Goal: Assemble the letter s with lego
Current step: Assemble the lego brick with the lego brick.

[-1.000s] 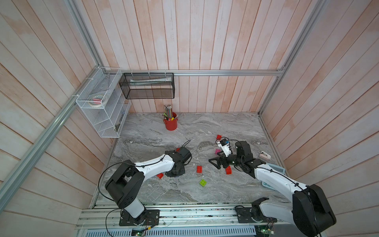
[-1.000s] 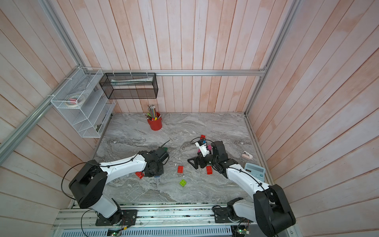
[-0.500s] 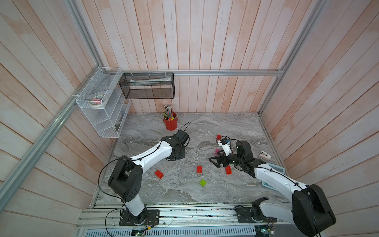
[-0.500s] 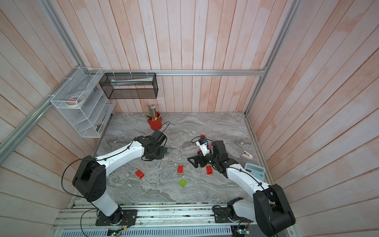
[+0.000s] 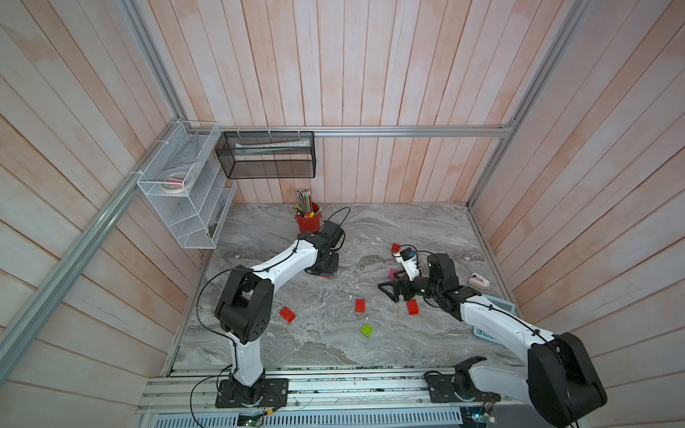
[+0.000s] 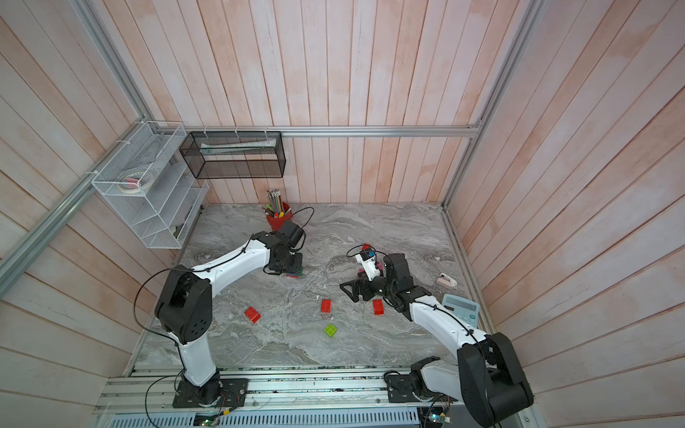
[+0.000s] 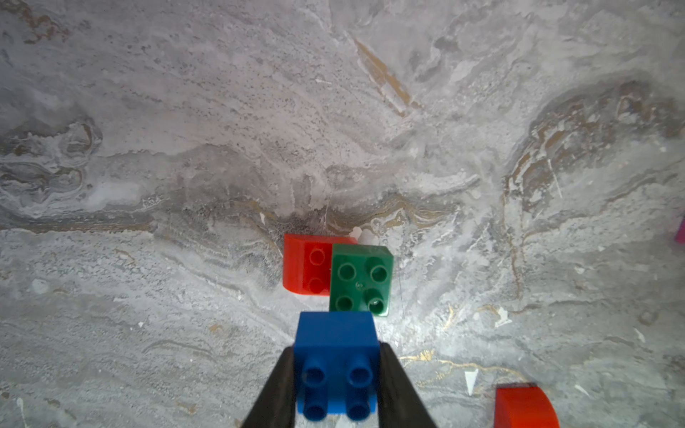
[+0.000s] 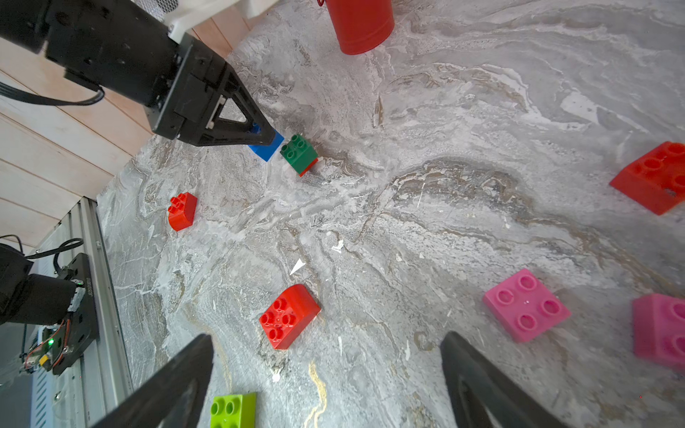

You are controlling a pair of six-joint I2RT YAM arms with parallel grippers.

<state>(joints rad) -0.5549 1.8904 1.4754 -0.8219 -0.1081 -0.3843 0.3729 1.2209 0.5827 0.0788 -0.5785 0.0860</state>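
Left gripper (image 7: 337,351) — fingers (image 7: 276,392) clamped on the blue brick (image 7: 335,385), its stud side facing the wrist camera. The blue brick is held low over the bench (image 7: 185,148), just beside the dark green brick (image 7: 361,279). The two do not touch. The dark green brick sits on a rounded red brick (image 7: 305,266) and covers part of it, with two red studs showing. In both top views this cluster lies on the left half of the bench, in front of the red pencil cup (image 5: 308,222).

Right gripper (image 8: 328,337) — fingers wide apart, over the bench right of centre. A loose red brick (image 8: 289,317) lies just ahead of the gap. The lime green brick (image 8: 233,409) is near one finger. A pink brick (image 8: 526,304) lies flat, studs up, beside the other finger, and a second pink brick (image 8: 661,326) is just beyond it.

Three more red pieces lie singly. The far red brick (image 8: 652,178) is beyond the pink ones. The small red brick (image 5: 287,314) lies near the left arm, well apart from the rest. Another red brick (image 5: 412,307) lies close under the right arm.
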